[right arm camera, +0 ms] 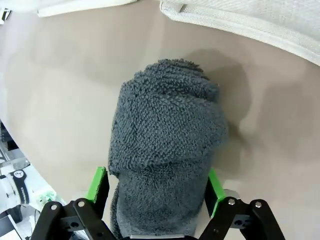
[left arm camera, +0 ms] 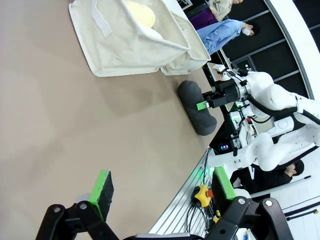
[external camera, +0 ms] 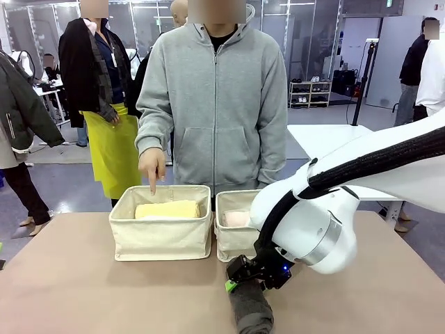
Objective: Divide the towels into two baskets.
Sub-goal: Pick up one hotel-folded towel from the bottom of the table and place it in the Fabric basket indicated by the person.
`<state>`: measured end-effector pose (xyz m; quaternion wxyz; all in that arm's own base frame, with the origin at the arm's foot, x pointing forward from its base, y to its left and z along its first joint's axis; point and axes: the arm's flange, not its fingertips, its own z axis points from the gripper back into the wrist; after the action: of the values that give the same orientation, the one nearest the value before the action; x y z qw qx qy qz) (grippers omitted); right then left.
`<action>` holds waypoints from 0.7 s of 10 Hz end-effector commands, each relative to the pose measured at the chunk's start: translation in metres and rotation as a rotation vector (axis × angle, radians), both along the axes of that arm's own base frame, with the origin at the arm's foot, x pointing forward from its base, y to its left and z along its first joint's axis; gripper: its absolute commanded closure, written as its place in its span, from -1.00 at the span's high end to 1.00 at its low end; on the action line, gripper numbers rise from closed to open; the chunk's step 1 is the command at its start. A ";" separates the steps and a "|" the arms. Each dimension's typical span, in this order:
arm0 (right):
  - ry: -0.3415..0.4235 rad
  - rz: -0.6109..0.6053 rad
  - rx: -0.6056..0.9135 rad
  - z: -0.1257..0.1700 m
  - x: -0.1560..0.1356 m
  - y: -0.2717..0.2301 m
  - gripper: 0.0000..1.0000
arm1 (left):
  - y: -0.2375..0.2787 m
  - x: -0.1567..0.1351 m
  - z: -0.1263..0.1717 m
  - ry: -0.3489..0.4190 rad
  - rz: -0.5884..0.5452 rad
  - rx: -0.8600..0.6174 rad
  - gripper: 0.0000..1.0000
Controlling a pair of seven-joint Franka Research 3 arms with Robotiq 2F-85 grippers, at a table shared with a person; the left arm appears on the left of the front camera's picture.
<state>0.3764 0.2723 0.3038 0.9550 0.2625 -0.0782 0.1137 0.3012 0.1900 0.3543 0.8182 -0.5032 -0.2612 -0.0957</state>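
The dark grey towel (right arm camera: 165, 150) is laid flat on the tabletop (external camera: 104, 292), its long axis pointed at the baskets (external camera: 161, 233); it is straddled by the right fingers (right arm camera: 97, 185), pads at its sides; the left fingers (left arm camera: 102, 192) are spread, empty.

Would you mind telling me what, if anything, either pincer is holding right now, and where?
The right pincer straddles the dark grey towel around its middle, pads at its sides; a firm hold cannot be told. The left pincer is open, empty.

Right end effector (right arm camera: 156, 192) pads either side of something; left end effector (left arm camera: 162, 192) spread wide.
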 end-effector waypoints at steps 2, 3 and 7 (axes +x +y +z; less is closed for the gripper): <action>-0.004 -0.028 -0.026 0.002 0.000 0.009 0.20 | 0.001 -0.006 0.003 -0.004 -0.009 -0.007 1.00; -0.006 -0.037 -0.025 0.003 0.000 0.008 0.05 | 0.001 -0.006 0.003 -0.004 -0.009 -0.007 1.00; -0.030 -0.018 -0.050 0.027 -0.003 0.000 -0.59 | 0.001 -0.006 0.003 -0.004 -0.009 -0.007 1.00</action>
<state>0.3776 0.2713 0.3134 0.9564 0.2521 -0.0887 0.1176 0.3012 0.1900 0.3543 0.8182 -0.5032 -0.2612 -0.0957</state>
